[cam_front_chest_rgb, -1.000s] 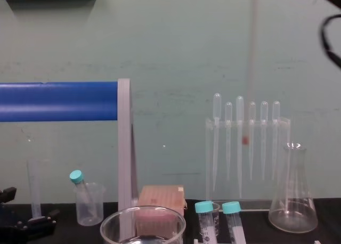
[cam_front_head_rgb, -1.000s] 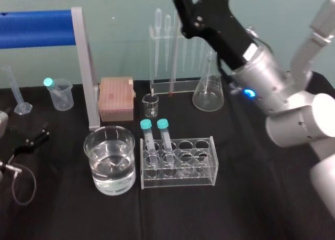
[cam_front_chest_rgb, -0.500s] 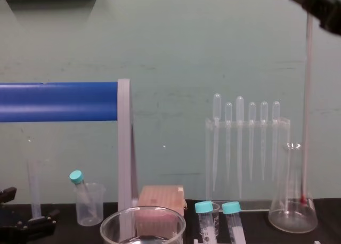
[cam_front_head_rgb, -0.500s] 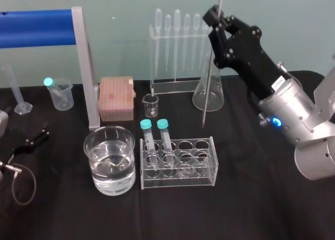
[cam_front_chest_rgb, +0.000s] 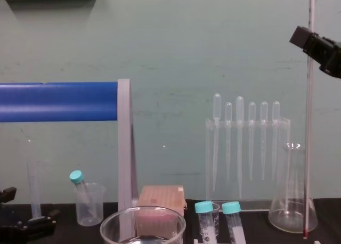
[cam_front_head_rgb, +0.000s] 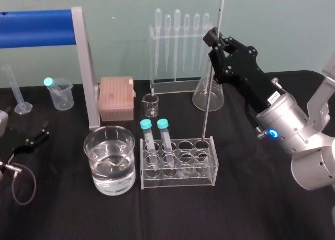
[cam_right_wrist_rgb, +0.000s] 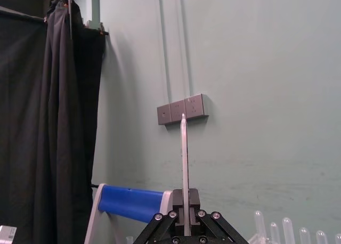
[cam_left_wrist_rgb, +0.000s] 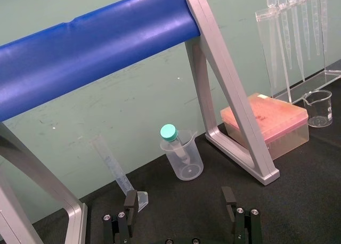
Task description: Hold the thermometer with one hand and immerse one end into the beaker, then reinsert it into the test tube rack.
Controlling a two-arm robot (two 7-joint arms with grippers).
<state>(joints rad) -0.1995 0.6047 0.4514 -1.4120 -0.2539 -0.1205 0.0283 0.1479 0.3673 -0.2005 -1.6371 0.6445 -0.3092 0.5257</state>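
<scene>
My right gripper [cam_front_head_rgb: 216,40] is shut on the thermometer [cam_front_head_rgb: 211,83], a long thin glass rod held upright. The gripper grips it high up, and the rod rises above the fingers [cam_right_wrist_rgb: 184,222]. Its red bulb [cam_front_chest_rgb: 305,234] hangs at the back right hole of the clear test tube rack [cam_front_head_rgb: 178,169], just above the rack's top. The wide beaker [cam_front_head_rgb: 110,161], partly filled with water, stands left of the rack, apart from the thermometer. My left gripper [cam_left_wrist_rgb: 178,209] is held open above the black table at the far left, with nothing between its fingers.
Two teal-capped tubes [cam_front_head_rgb: 154,138] stand in the rack's left holes. Behind are a pipette stand [cam_front_head_rgb: 178,46], a conical flask [cam_front_head_rgb: 208,93], a small beaker [cam_front_head_rgb: 151,105] and a pink box [cam_front_head_rgb: 116,97]. A blue-barred frame [cam_front_head_rgb: 84,67], a plastic cup [cam_front_head_rgb: 60,93] and a cylinder [cam_front_head_rgb: 15,90] stand at the left.
My right gripper has carried the thermometer from the pipette stand forward and down. The red bulb now hangs over the test tube rack's back right hole. The left arm has not moved.
</scene>
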